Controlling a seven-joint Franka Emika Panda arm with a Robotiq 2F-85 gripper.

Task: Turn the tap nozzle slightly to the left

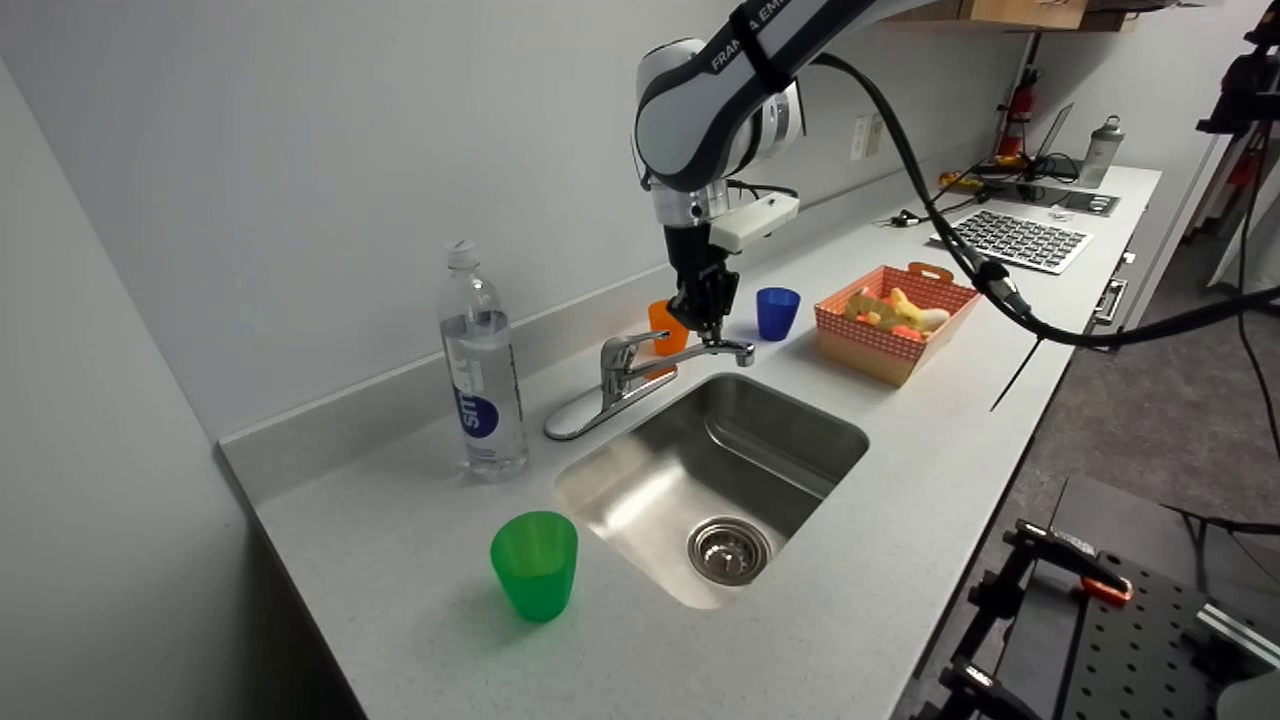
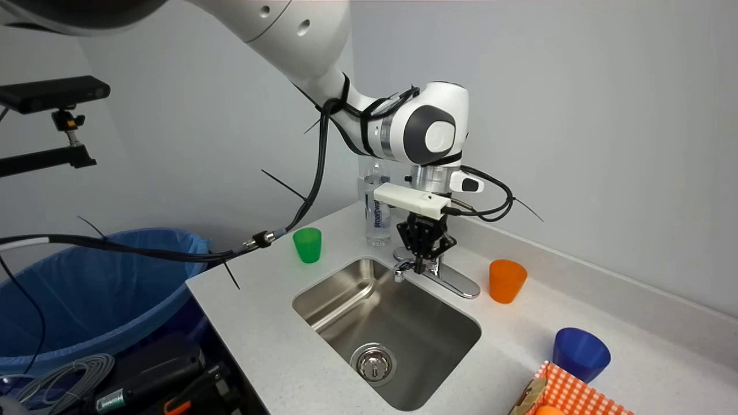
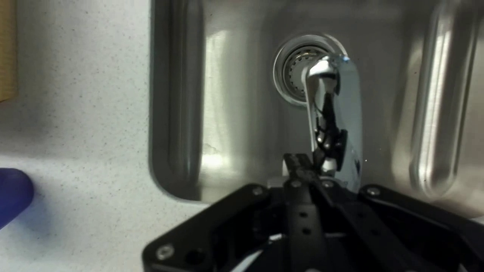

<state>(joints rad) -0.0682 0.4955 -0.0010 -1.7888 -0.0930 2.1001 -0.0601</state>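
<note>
The tap nozzle, a short chrome spout (image 1: 672, 362), reaches out over the steel sink (image 1: 640, 505). Its end shows left of my gripper in an exterior view (image 2: 399, 272). In the wrist view the spout (image 3: 351, 113) points up the picture, its end over the drain. My gripper (image 1: 711, 336) points down at the spout and also shows in an exterior view (image 2: 420, 267). In the wrist view its fingertips (image 3: 298, 161) are together with nothing seen between them, just left of the spout. I cannot tell if they touch it. The gripper hides the spout's base there.
A water bottle (image 1: 482, 390) stands beside the faucet base. A green cup (image 1: 536, 568), an orange cup (image 2: 507, 280) and a blue cup (image 2: 580, 353) stand round the sink. A checked basket (image 1: 890, 325) of toy food is on the counter. The wall runs behind the faucet.
</note>
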